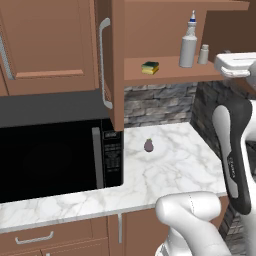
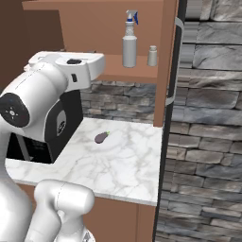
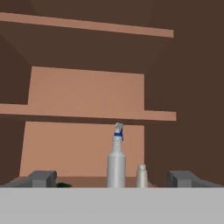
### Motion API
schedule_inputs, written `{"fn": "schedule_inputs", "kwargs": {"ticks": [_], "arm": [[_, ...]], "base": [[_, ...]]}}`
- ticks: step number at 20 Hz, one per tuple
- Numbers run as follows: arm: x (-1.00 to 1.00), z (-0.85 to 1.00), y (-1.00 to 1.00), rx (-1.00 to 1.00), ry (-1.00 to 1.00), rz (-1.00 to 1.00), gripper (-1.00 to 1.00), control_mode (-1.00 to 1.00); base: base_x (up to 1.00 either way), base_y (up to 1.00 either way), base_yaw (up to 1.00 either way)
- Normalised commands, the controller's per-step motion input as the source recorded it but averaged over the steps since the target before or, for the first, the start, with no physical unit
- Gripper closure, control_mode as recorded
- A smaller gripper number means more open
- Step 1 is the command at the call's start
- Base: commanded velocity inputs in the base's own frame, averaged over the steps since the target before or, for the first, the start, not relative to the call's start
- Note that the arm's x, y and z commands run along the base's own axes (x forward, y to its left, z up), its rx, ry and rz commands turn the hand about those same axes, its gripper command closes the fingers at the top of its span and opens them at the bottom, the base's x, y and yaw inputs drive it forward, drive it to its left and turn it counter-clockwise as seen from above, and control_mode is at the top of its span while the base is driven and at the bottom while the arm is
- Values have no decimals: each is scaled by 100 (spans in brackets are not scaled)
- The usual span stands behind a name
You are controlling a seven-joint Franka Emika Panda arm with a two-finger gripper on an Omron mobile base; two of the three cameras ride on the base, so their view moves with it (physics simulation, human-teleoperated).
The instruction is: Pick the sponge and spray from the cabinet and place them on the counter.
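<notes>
Claw (image 3: 112, 178) wide open, empty, lined up w/ spray (image 3: 116, 162). Sponge (image 1: 150, 67) on cabinet (image 1: 165, 72) shelf, eggplant on counter (image 1: 170, 165).

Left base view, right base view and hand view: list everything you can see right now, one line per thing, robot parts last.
sponge: one, yellow with dark green top, on the cabinet shelf, left of the spray.
spray: one, pale grey-white with blue-tipped nozzle, upright on the shelf.
shaker bottle: one, white, just right of the spray.
cabinet: one, brown wood, door open, silver bar handle.
egg-shaped object: one, dark purple, on the counter.
counter: one, white marble with grey veins.
microwave: one, black, on the counter's left.
stone wall: grey, behind and beside the counter.
end effector: one, dark fingertips, open, facing the spray.
</notes>
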Motion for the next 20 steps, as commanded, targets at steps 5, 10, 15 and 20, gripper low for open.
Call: {"fn": "schedule_inputs", "kwargs": {"ticks": [5,10,15,20], "arm": [[25,0,-9,2,0,-8,-100,-100],[28,0,-7,4,0,-5,-100,-100],[28,0,-1,6,0,-1,-100,-100],[8,-1,-4,8,1,0,-100,-100]], "base": [[0,0,0],[0,0,0],[0,0,0],[0,0,0]]}}
